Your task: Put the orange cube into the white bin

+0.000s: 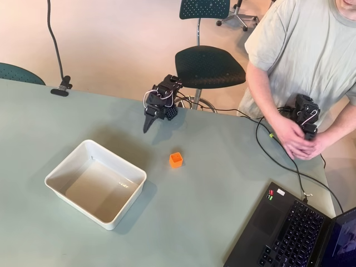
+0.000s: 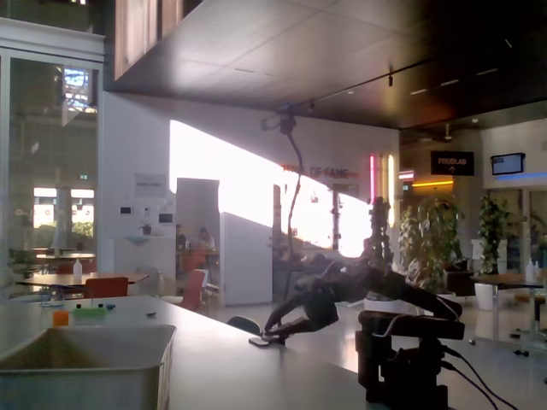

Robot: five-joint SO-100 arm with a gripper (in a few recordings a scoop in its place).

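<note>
**Approach and grasp of the cube**

While the gripper (image 1: 149, 125) hangs above the table (image 1: 233, 183) near its far edge, its dark fingers taper to a single point in the overhead view, so they read as closed together and holding nothing. In the fixed view the arm (image 2: 342, 290) is a dark silhouette and its jaw state cannot be told.

The orange cube (image 1: 176, 159) sits on the table, near the gripper but apart from it, lower and to the right in the overhead view. The white bin (image 1: 58, 172) lies to the lower left, well apart from the cube.

Procedure, as judged from this position:
1. Open the fingers before descending.
2. Centre the gripper over the cube, then lower it straight down.
3. Align the fingers with two opposite flat faces, not across corners.

Orientation: the cube has no long axis. It stands slightly turned, its edges not parallel to the picture edges. Its top face shows a darker recess. The bin's long axis runs diagonally, upper left to lower right.
</note>
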